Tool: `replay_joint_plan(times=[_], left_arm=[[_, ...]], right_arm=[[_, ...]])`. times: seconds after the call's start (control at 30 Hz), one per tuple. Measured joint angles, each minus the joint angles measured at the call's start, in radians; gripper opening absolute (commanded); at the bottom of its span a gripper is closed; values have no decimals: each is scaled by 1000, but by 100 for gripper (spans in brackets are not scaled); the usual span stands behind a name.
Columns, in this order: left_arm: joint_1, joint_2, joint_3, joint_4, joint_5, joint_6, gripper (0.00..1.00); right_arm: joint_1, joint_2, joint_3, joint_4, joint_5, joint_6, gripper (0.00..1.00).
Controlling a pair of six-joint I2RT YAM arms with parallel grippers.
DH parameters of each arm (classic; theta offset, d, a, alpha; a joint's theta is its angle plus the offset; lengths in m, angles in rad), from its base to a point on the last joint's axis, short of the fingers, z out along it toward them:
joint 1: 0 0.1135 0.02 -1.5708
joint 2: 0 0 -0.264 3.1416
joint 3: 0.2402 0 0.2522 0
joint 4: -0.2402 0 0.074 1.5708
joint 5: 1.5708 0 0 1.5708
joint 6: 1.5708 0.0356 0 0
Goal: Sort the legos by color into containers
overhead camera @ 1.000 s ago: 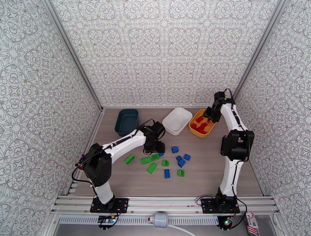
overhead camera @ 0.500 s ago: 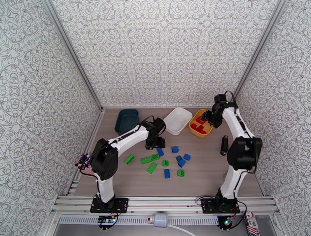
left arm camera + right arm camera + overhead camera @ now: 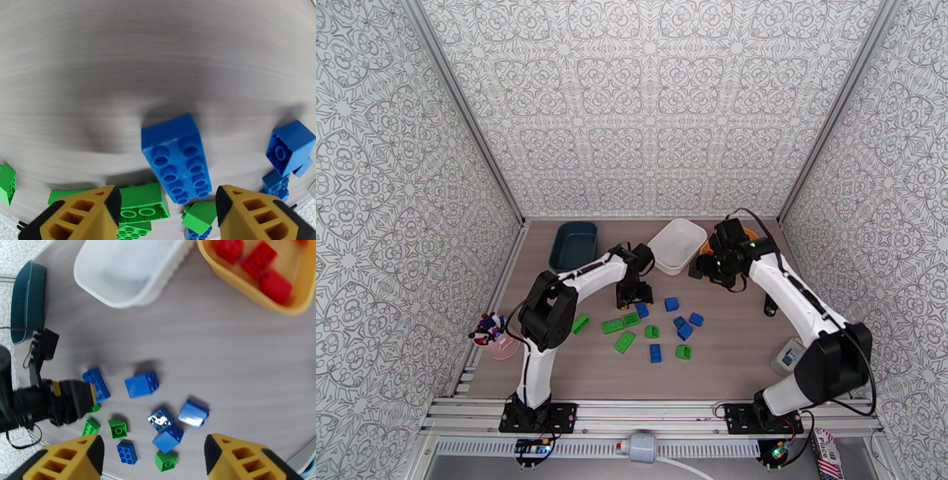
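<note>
A blue lego (image 3: 175, 158) lies flat on the table, its near end between the tips of my open left gripper (image 3: 166, 197), touching neither finger. From above, the left gripper (image 3: 630, 298) hovers at the far edge of the scattered blue and green legos (image 3: 656, 328). My right gripper (image 3: 153, 443) is open and holds nothing, above the table near the white container (image 3: 130, 267) and the yellow container (image 3: 233, 279), which holds red legos (image 3: 258, 259). The teal container (image 3: 573, 246) stands at the back left. In the overhead view the right gripper (image 3: 703, 268) sits to the right of the white container (image 3: 676, 245).
A pink cup (image 3: 502, 343) with multicoloured pens in it sits at the table's left edge. A black object (image 3: 770, 304) and a small grey device (image 3: 790, 355) lie on the right side. Patterned walls enclose the table.
The right arm has swung from over the yellow container leftward and toward the table's middle, its fingers now wider apart. The left gripper has stayed over the same blue lego while its elbow shifted.
</note>
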Motion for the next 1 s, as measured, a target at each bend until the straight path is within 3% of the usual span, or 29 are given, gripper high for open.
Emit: replay_joint_plan(times=[0.33,1.0], left_arm=[[-12,110,114,-8,-2,5,57],[-21,163,179,-58,-27,16,32]], right_arm=[[0,-122,-103,27,0,42,70],[0,-128,-132,60,-45,61,67]])
